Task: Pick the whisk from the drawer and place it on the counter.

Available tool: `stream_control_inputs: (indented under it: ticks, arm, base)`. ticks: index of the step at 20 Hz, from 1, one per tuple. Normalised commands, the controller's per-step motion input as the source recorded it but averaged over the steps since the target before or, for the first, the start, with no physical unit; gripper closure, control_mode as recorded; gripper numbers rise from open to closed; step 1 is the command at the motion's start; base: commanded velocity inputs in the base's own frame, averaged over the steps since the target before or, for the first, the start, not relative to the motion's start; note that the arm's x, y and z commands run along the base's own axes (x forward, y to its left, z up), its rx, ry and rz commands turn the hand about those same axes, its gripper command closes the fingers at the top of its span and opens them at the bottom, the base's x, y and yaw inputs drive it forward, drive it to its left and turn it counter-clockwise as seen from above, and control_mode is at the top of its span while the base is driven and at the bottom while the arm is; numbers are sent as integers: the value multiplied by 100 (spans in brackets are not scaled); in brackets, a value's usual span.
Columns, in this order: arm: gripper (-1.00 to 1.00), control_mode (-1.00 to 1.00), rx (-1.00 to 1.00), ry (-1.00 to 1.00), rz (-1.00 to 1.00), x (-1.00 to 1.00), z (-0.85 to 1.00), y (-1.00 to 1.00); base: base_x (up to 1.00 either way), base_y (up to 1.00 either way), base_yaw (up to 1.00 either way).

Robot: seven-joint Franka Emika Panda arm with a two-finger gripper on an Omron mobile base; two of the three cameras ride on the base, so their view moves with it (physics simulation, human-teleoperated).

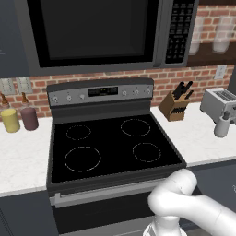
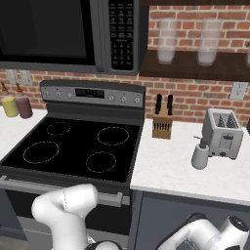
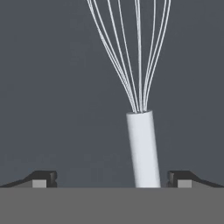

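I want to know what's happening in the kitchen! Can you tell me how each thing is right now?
Slim silver whisk with pale handle: lying on a dark grey surface, handle between the fingertips, not gripped.
Two-finger gripper: open wide.
Black glass stovetop: bare, rings dark.
Wooden knife block: upright, knives in.
Silver toaster: upright, slots empty.

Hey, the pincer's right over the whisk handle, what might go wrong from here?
1. In the hand view the whisk handle sits off-centre between the open pincer tips, close to one fingertip; closing may nudge it sideways rather than clamp it squarely.
2. The handle looks smooth, round and slightly tilted, so it might roll or slip against the grey drawer floor.
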Motion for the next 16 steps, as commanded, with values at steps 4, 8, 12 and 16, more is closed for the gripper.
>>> stream_control_inputs:
  ticks: [4, 8, 12, 16]
  arm:
    - [-100, -100, 1, -11, 0, 0, -26, 0]
    - [-100, -100, 5, -12, 0, 0, -17, 0]
    - [-100, -100, 6, -7, 4, 0, -9, -3]
    - [-100, -100, 3, 0, 2, 0, 0, -1]
  base:
    - [0, 0, 0]
    - [0, 0, 0]
    - [0, 0, 0]
    - [0, 0, 0]
